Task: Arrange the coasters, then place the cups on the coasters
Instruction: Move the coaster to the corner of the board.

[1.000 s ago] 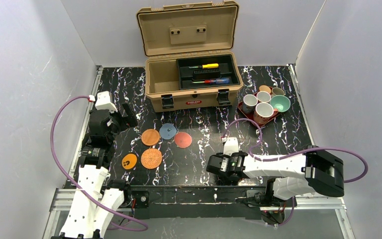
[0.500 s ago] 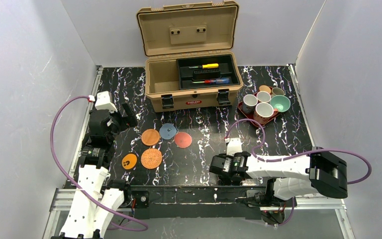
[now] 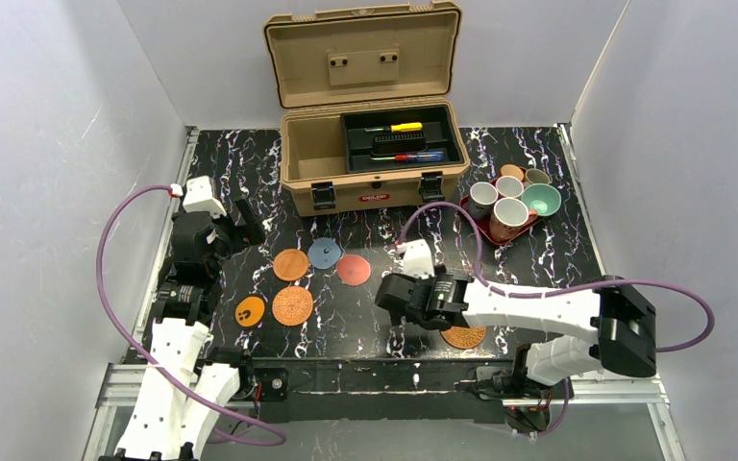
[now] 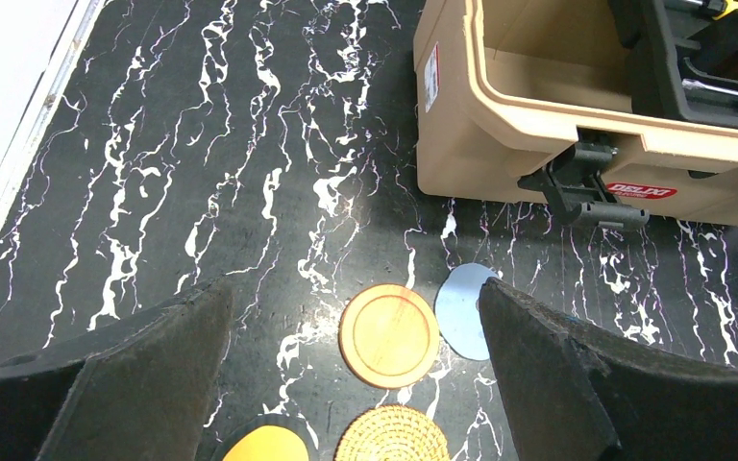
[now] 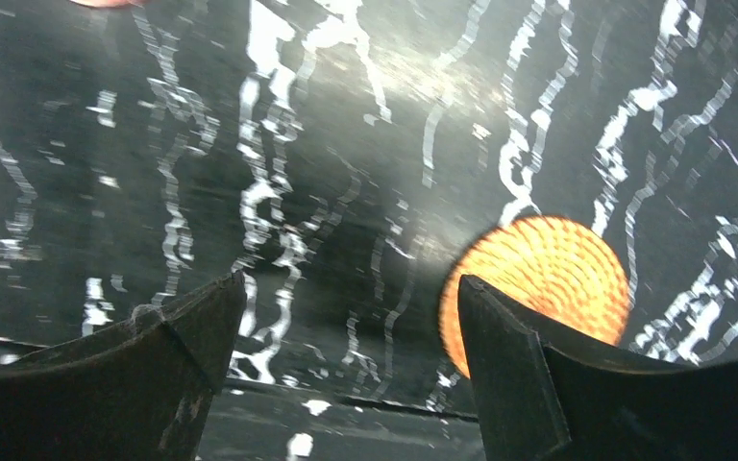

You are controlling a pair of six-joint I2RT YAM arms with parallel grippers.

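Currently, right end effector [image 5: 351,283]: wide open, empty
Woven coaster [image 5: 538,279]: flat on worktop [image 5: 346,144], just outside one finger
Left end effector [image 4: 354,293]: wide open, empty

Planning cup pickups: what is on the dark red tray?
Six cups crowd the tray: three white-inside mugs, teal, orange, grey-olive. They hide most of its floor; anything beneath cannot be seen.

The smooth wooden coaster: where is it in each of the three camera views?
Top external: the smooth wooden coaster lies left of centre, among the other coasters.
Left wrist: low centre of the picture.
Right wrist: not in it.
Shared landmark: the blue-grey coaster, just to its right in both views.
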